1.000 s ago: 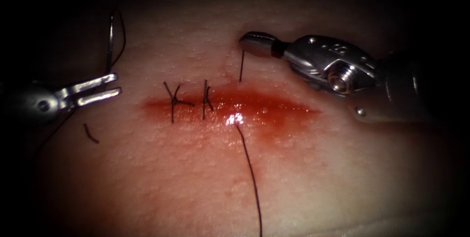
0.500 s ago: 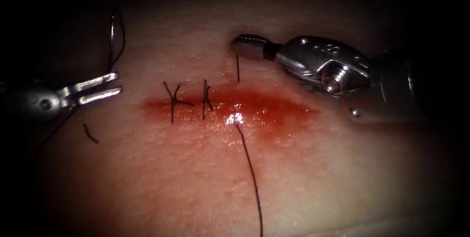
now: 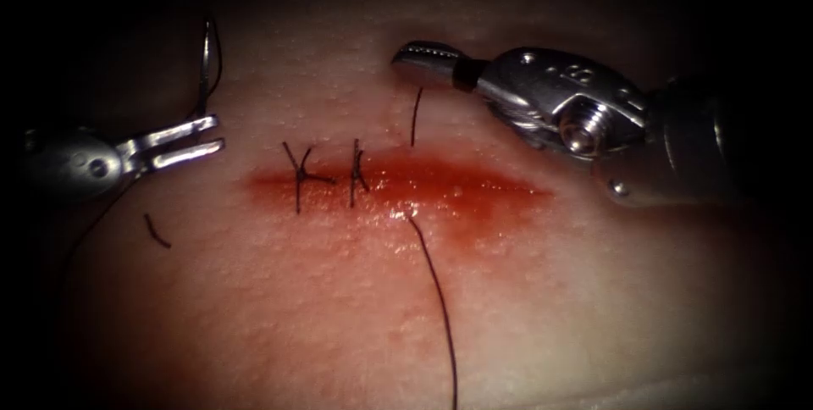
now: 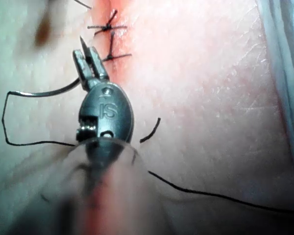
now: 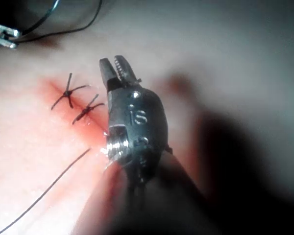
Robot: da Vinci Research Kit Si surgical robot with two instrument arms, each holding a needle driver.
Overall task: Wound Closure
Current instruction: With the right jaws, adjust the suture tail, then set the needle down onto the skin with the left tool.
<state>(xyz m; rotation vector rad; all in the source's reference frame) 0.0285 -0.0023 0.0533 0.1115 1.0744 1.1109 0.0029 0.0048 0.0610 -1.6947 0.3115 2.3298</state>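
Observation:
My left tool [image 3: 216, 135] stands left of the cut [image 3: 398, 185], jaws shut on the curved needle [image 3: 204, 63] near one end. The needle rises clear of the tissue [image 3: 525, 291]. In the left wrist view the same jaws [image 4: 86, 53] hold the needle [image 4: 44, 92], with thread [image 4: 19, 143] trailing from it. My right tool [image 3: 408, 59] hovers beyond the cut's middle, jaws open and holding nothing; the right wrist view shows them [image 5: 112, 61] parted. A short thread tail [image 3: 415, 118] lies free just under them. The long thread [image 3: 436, 291] leaves the cut toward the near edge.
Two tied stitches [image 3: 301, 177] [image 3: 356, 173] cross the left part of the cut. Red fluid [image 3: 474, 194] spreads along it. A loose cut end of thread [image 3: 157, 232] lies on the tissue below the left tool.
The right tool's jaws have opened and let go of the short thread tail, which now curves freely. The left tool with the needle has shifted slightly right.

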